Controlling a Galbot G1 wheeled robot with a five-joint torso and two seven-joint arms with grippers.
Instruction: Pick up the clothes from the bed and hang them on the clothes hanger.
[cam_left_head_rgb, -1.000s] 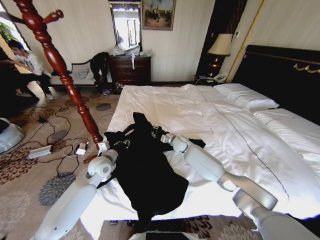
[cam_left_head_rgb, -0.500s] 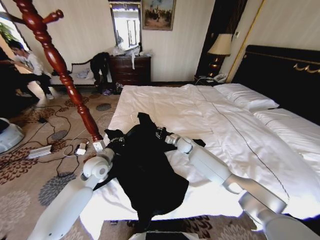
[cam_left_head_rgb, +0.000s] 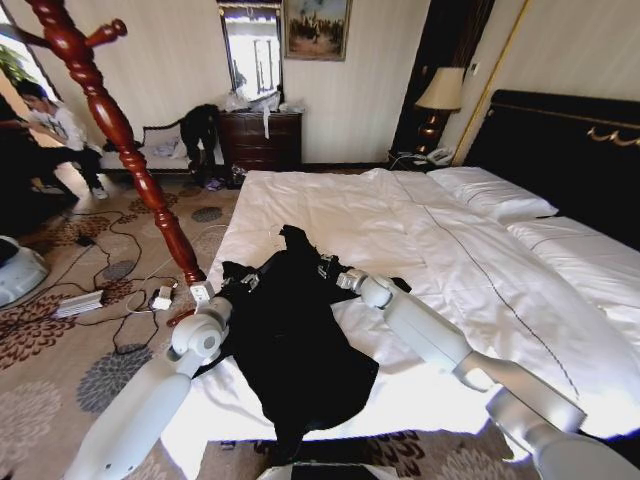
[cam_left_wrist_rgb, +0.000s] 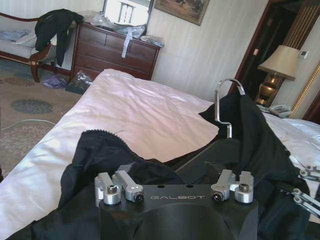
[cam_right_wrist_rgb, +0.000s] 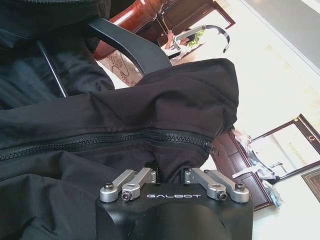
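Note:
The clothes (cam_left_head_rgb: 290, 340), one long black garment, lie across the near left corner of the bed (cam_left_head_rgb: 400, 220). A small black hanger with a metal hook (cam_left_wrist_rgb: 225, 92) sits in the collar. My left gripper (cam_left_head_rgb: 237, 287) is opening over the garment's left shoulder, where dark fabric (cam_left_wrist_rgb: 100, 150) bunches below it. At the right shoulder, my right gripper (cam_left_head_rgb: 330, 272) is shut on the zipped fabric (cam_right_wrist_rgb: 125, 110), which covers its tips. The clothes hanger (cam_left_head_rgb: 120, 130), a red-brown wooden coat stand, rises from the carpet left of the bed.
Cables and a power strip (cam_left_head_rgb: 80, 300) lie on the patterned carpet around the stand's foot. A dark dresser (cam_left_head_rgb: 260, 140) stands against the far wall. A lamp (cam_left_head_rgb: 440, 95), white pillows (cam_left_head_rgb: 490, 195) and the black headboard (cam_left_head_rgb: 570, 150) are at the right.
Both grippers have shifted a little to the right and up the bed. The garment's collar end has shifted a little to the right between them.

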